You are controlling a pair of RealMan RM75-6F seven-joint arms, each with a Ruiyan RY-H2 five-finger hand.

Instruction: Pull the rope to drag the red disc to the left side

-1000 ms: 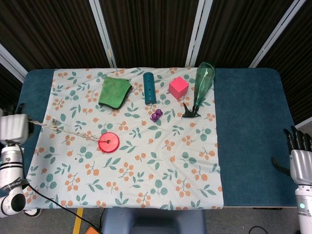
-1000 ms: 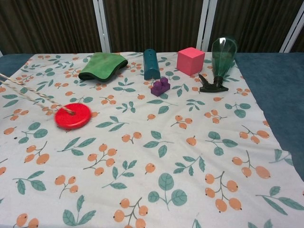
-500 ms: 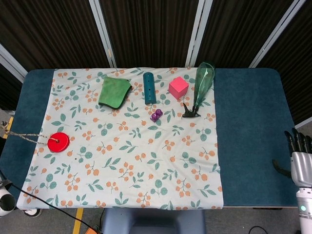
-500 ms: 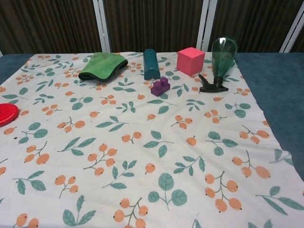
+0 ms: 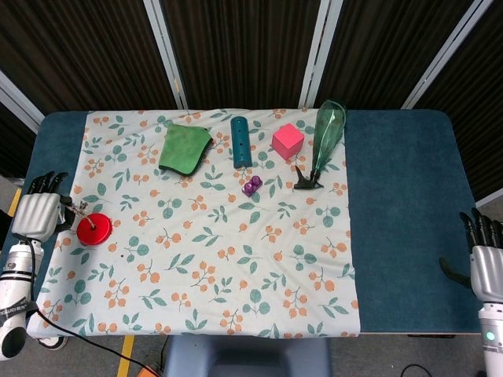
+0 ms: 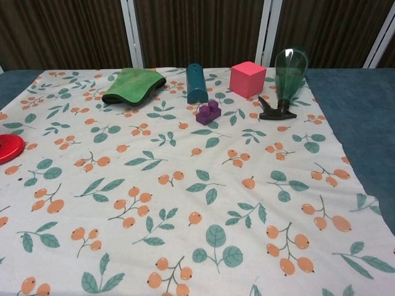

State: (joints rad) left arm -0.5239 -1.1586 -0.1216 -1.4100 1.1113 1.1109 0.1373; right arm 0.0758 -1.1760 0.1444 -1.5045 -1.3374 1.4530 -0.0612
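Observation:
The red disc (image 5: pixel 93 230) lies on the floral cloth near its left edge; the chest view shows only part of the red disc (image 6: pixel 9 148), at the left border. A short slack piece of rope (image 5: pixel 75 210) lies bunched between the disc and my left hand (image 5: pixel 39 214). That hand is held just left of the disc with its fingers spread and pointing away from me, and I see nothing gripped in it. My right hand (image 5: pixel 487 263) sits at the far right over the blue table, fingers extended and empty. Neither hand shows in the chest view.
Along the back of the floral cloth (image 5: pixel 236 275) lie a green cloth (image 5: pixel 184 148), a teal cylinder (image 5: pixel 240 141), a pink cube (image 5: pixel 288 140) and a green spray bottle (image 5: pixel 324 141) on its side. A small purple brick (image 5: pixel 251 186) sits near the middle.
The disc slid from the middle left to the cloth's left edge. The rope, first taut toward the left, now lies slack. My left hand has come back into view beside the disc.

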